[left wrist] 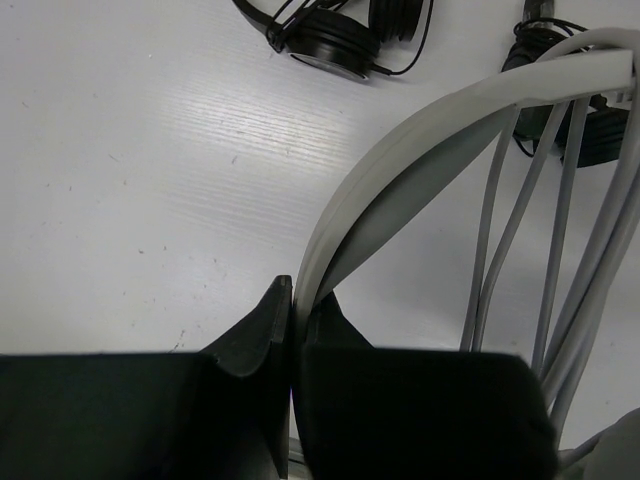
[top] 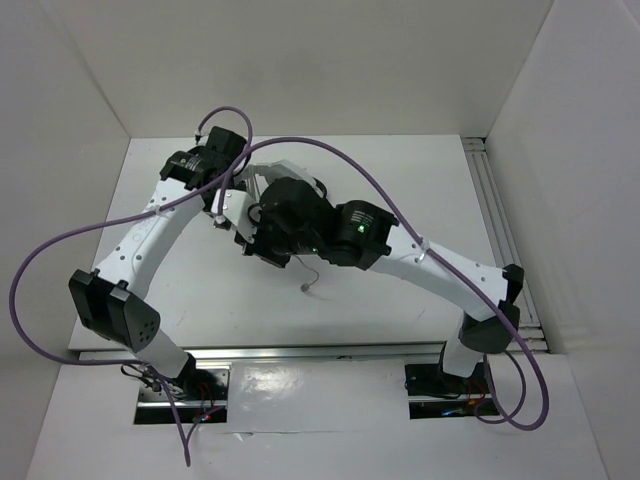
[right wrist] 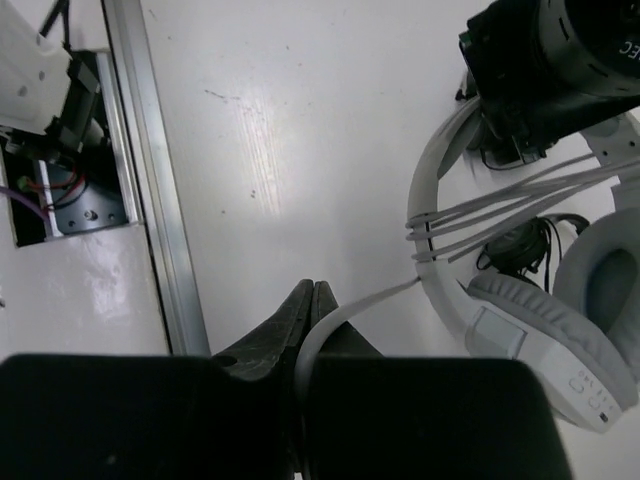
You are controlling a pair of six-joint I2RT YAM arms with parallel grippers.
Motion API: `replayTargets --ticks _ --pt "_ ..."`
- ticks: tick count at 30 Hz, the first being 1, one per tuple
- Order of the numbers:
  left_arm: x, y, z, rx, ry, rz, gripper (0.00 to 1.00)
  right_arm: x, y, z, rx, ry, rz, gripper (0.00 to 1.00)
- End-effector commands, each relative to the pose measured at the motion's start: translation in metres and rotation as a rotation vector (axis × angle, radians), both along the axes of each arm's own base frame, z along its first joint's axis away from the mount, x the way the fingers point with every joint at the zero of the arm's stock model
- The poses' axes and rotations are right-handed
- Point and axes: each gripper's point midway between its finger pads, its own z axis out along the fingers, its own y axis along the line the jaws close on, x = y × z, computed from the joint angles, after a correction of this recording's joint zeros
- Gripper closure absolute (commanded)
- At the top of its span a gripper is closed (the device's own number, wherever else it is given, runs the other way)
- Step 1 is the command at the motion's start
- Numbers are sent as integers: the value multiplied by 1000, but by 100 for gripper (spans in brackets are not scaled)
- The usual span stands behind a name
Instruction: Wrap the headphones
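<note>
**A:** What was the left gripper (left wrist: 293, 300) doing?

**B:** Its two fingers were pressed together on the band (left wrist: 392, 160) of the headphones (right wrist: 520, 330), pinching its thin edge. From that grip the band arched up and away to the right.

**A:** And the right gripper (right wrist: 313, 295)?

**B:** It was clamped too, but on the cable (right wrist: 365, 298). The cable left the fingertips and ran right to the band, meeting it just above the nearer padded cup.

**A:** Was any cable on the band?

**B:** Yes. Several strands crossed it side by side and fanned out to the right, passing under the left arm's wrist.

**A:** Where were the headphones themselves?

**B:** They were near the middle of the white table (right wrist: 300, 130), between the two arms, with the two cups side by side. I couldn't tell whether the cups touched the surface. From above, the arms hid almost all of them, and only a thin loose end of grey wire showed below the wrists.

**A:** What was around them?

**B:** One pair of small black headphones (left wrist: 335, 40) lay on the table beyond the band. A second black pair (left wrist: 600, 140) sat behind the strands. An aluminium rail (right wrist: 150, 200) ran along the table's near edge.
</note>
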Motion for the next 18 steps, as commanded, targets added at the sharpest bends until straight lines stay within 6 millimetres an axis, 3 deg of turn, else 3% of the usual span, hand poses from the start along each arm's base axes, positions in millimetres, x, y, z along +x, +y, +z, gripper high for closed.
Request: replayTargets --ticks 1,2,3,5,7,8,10,12,13,17,18 --pt "35 19 8 58 -142 136 100 -31 10 76 160 -108 108 100" --pt "34 25 6 73 -138 152 100 -21 5 83 145 -155 35 100" --pt "35 29 6 67 -141 170 100 -23 10 73 100 -171 31 100" --pt "37 28 -1 47 -118 166 100 -11 0 67 20 -241 -66 100" --pt "38 29 -14 37 -85 190 100 -11 2 59 -31 -319 -127 100" --pt "37 31 -19 19 -74 207 100 2 -11 44 -115 -399 -221 100" --pt "35 29 -34 -57 -31 211 100 1 -14 32 -166 -439 -250 100" --pt "37 42 -39 -127 -29 240 100 -10 -12 23 -176 -400 -211 100" --pt "40 43 -47 -168 -26 241 100 -18 -4 14 -187 -378 -175 100" --pt "45 51 -49 -359 -22 280 100 -52 21 -18 -186 -268 -16 100" --pt "47 58 -54 -378 -13 314 100 -69 27 -21 -171 -228 45 100"
